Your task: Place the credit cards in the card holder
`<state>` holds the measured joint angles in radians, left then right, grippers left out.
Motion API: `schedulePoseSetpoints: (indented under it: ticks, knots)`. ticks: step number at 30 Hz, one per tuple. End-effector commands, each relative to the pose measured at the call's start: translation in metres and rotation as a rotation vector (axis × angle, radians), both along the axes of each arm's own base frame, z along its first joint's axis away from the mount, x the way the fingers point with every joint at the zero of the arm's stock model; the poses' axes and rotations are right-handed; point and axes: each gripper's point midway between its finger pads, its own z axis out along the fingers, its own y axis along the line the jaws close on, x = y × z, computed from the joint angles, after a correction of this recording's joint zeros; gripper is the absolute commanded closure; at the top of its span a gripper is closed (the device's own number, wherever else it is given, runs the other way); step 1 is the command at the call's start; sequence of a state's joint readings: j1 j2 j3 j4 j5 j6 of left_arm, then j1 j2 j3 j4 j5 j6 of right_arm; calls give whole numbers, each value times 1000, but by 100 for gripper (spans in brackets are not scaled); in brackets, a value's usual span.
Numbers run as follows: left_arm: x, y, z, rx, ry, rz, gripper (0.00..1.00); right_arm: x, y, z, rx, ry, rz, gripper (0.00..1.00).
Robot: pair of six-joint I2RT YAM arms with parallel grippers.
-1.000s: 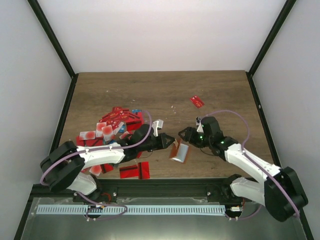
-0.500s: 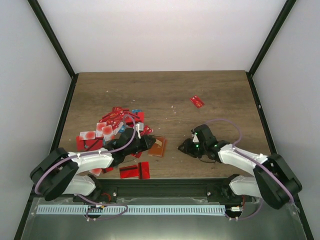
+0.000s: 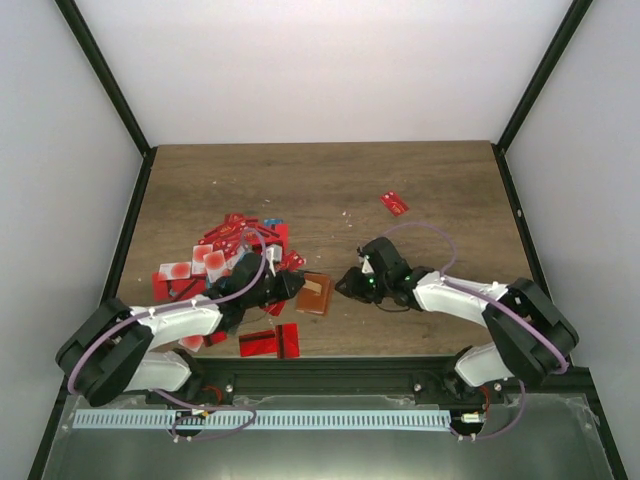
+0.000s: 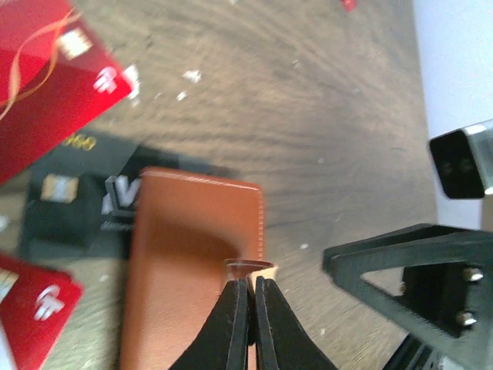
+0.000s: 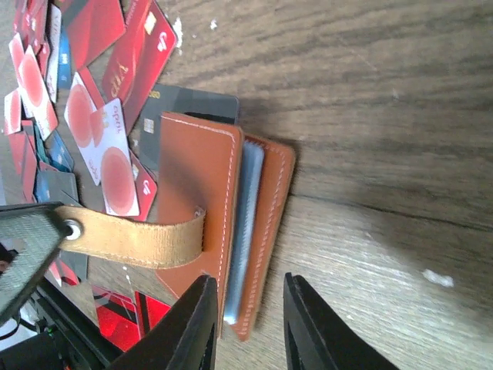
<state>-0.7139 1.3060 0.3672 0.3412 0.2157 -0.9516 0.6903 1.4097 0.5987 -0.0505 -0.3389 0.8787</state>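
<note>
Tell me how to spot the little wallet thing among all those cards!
Look at the brown wooden table, near its front edge, just right of the messy pile of cards. The card holder lies there, partly over a black card. It is the only plain orange-brown leather piece, thicker than the shiny cards, with a tan strap.

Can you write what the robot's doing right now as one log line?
left end effector: shut on strap of card holder | right end effector: open, just right of holder | credit cards: heaped on table
</note>
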Motion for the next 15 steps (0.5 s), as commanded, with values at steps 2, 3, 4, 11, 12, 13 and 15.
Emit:
schedulePoseSetpoints:
  ticks: [2, 3, 4, 11, 12, 13, 15]
  knots:
    - [15, 6, 16, 130, -63, -10, 96, 13, 19, 14, 47, -41, 27, 76]
    - [18, 9, 18, 158, -74, -8, 96, 12, 22, 12, 61, -30, 40, 77]
    - [19, 11, 19, 175, -74, -8, 96, 11, 25, 10, 71, -20, 49, 78]
    - [19, 16, 21, 202, -73, -17, 96, 12, 39, 3, 123, 11, 83, 84]
    - [20, 16, 21, 198, -73, -20, 96, 12, 41, 2, 127, 15, 88, 85]
    - [19, 14, 21, 193, -72, -26, 96, 12, 43, 1, 131, 17, 91, 85]
    - [19, 13, 22, 186, -70, -33, 96, 13, 45, -2, 132, 27, 95, 85]
